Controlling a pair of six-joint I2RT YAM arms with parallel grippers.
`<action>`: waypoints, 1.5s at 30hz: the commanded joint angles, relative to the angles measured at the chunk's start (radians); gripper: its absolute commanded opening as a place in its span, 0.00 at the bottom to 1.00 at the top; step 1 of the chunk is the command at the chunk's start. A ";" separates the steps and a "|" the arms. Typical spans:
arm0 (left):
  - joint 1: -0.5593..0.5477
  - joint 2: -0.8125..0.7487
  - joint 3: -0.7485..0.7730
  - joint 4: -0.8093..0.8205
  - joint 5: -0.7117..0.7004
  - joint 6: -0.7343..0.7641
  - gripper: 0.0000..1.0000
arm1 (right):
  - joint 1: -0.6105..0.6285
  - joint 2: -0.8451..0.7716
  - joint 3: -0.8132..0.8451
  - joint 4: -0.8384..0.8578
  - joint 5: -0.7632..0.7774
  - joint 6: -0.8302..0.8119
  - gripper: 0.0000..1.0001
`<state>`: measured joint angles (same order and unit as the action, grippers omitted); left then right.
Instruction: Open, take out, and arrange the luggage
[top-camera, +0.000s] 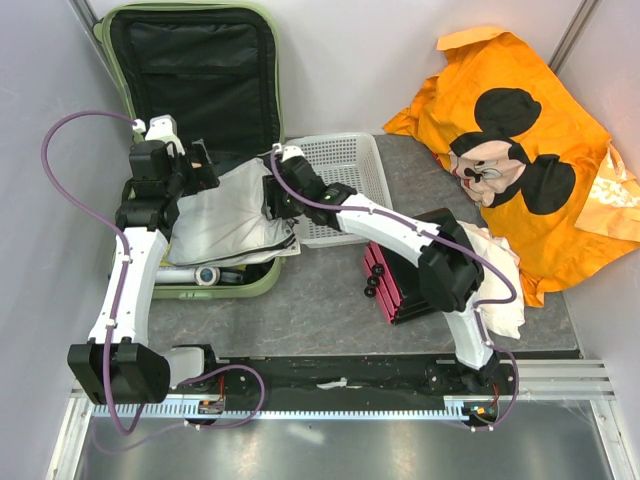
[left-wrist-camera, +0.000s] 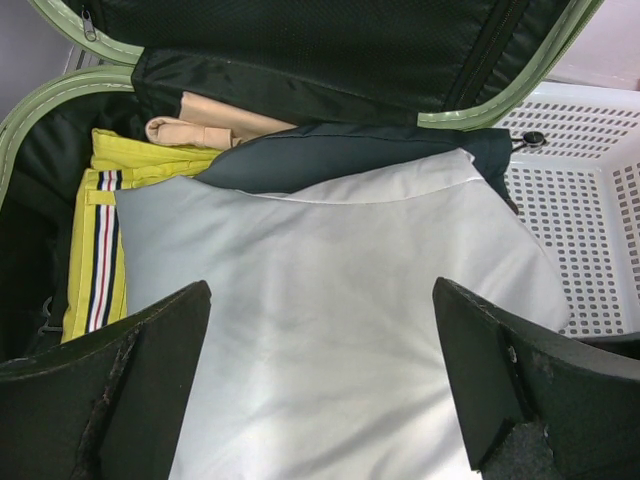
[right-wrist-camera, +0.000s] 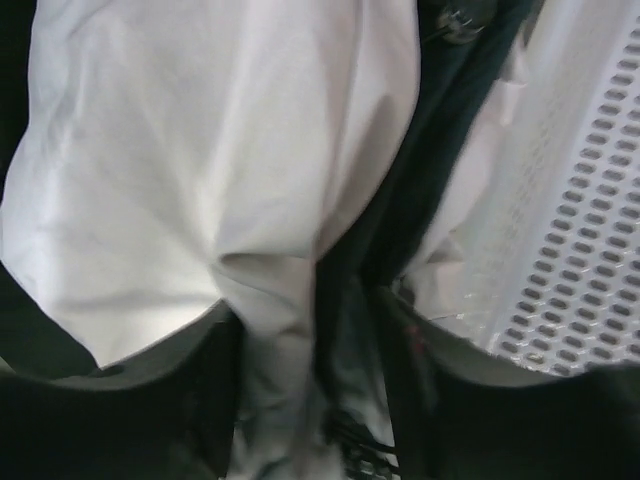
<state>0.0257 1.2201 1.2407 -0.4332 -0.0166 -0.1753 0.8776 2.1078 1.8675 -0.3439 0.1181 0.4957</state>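
The luggage (top-camera: 190, 70) lies open on the tabletop. Its lid is raised behind the lower shell, with the black lining showing. You are looking at a packed shell. A folded white garment (left-wrist-camera: 340, 240) lies on top, a dark garment (left-wrist-camera: 330, 165) sits beneath it towards the lid, and a yellow garment (left-wrist-camera: 130, 165) with a striped band is at the shell's left side. A white mesh basket (top-camera: 345, 165) stands just beside the luggage on its right.

Your left gripper (left-wrist-camera: 320, 300) hovers over the white garment with its jaws spread wide, touching nothing. Your right gripper (right-wrist-camera: 305, 380) is at the luggage's right edge. A fold of the white cloth is bunched between its jaws, and you cannot tell whether they pinch it.

The clothes look light, soft and limp, so they will likely sag and unfold when lifted. Take hold at a folded edge or gathered ridge, not the flat middle. The shell itself looks stiff and smooth.
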 joint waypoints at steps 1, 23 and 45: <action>-0.001 -0.014 0.026 0.028 0.012 -0.023 0.99 | -0.048 -0.100 -0.054 0.058 -0.072 0.023 0.66; -0.001 -0.007 0.023 0.033 0.050 -0.027 0.99 | -0.108 0.014 -0.071 0.178 -0.331 0.070 0.74; -0.001 -0.016 0.011 0.050 0.082 -0.039 0.99 | -0.293 -0.307 -0.267 0.292 -0.209 0.099 0.00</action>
<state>0.0257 1.2201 1.2407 -0.4316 0.0280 -0.1787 0.6975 1.9808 1.6535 -0.1329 -0.2058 0.5953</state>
